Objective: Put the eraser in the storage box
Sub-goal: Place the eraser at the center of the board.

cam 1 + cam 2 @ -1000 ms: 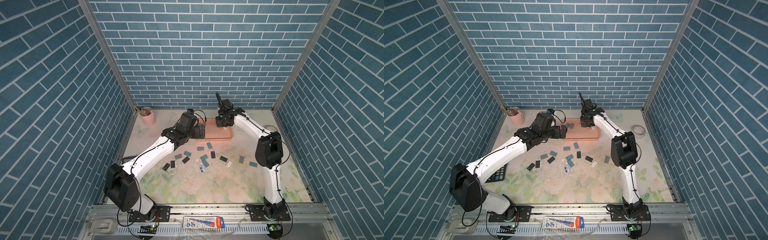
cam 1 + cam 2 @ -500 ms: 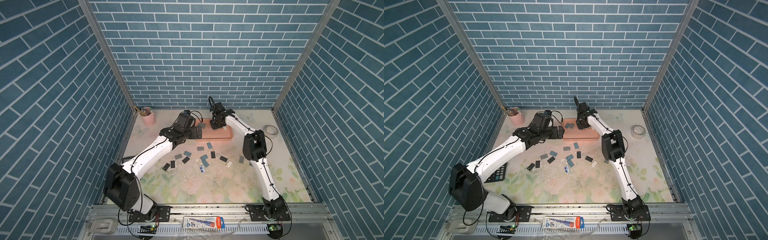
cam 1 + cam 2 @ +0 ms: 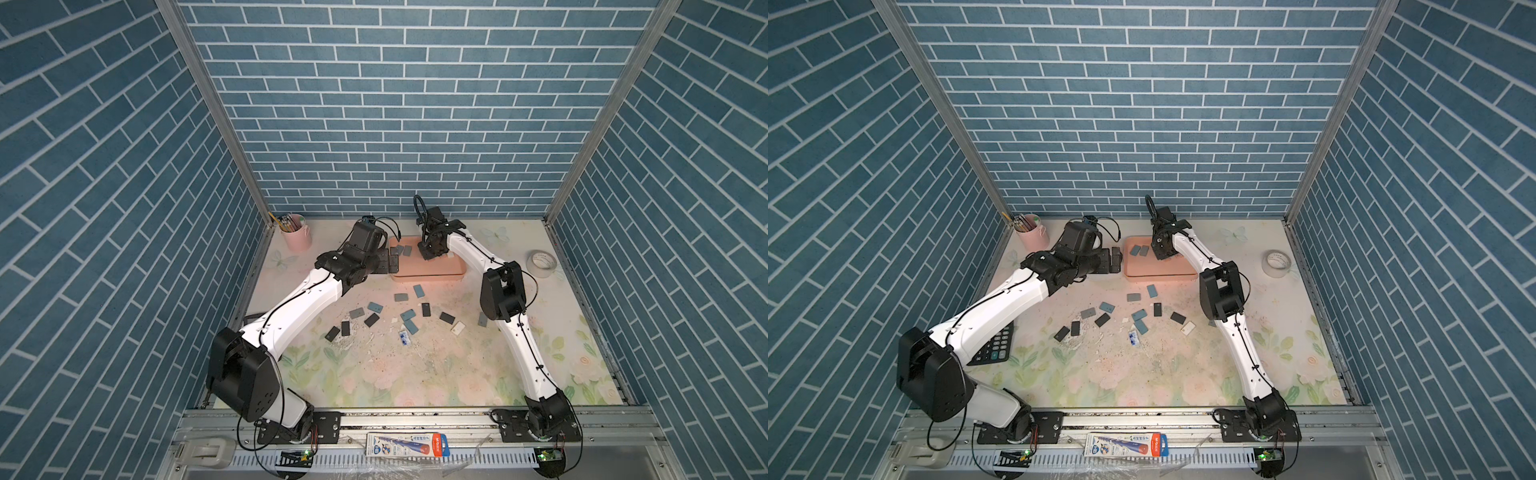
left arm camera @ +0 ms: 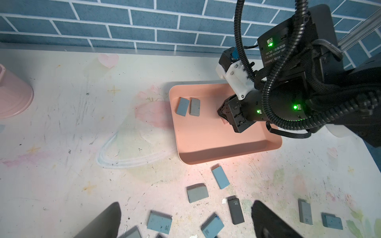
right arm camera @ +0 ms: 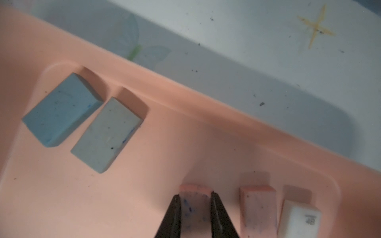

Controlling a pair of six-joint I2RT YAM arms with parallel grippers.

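Note:
The storage box [image 3: 428,272] [image 3: 1158,269] is a salmon-pink tray at the back of the table. My right gripper [image 5: 194,194] [image 3: 428,254] reaches down inside it, shut on a pale eraser [image 5: 194,206] with blue specks, low over the box floor [image 5: 144,185]. Whether the eraser touches the floor I cannot tell. A blue eraser [image 5: 61,111] and a grey one [image 5: 107,134] lie in a box corner, and two pale ones [image 5: 257,206] stand beside the held one. My left gripper [image 4: 186,204] [image 3: 394,262] hangs open and empty by the box's left edge.
Several loose blue, grey and black erasers [image 3: 419,291] are scattered on the table in front of the box. A pink pencil cup [image 3: 296,232] stands at the back left, a tape roll [image 3: 541,263] at the right, a calculator [image 3: 994,345] under the left arm.
My right gripper has moved left and down into the box with the eraser in it. The left arm has hardly moved and its jaws stay open.

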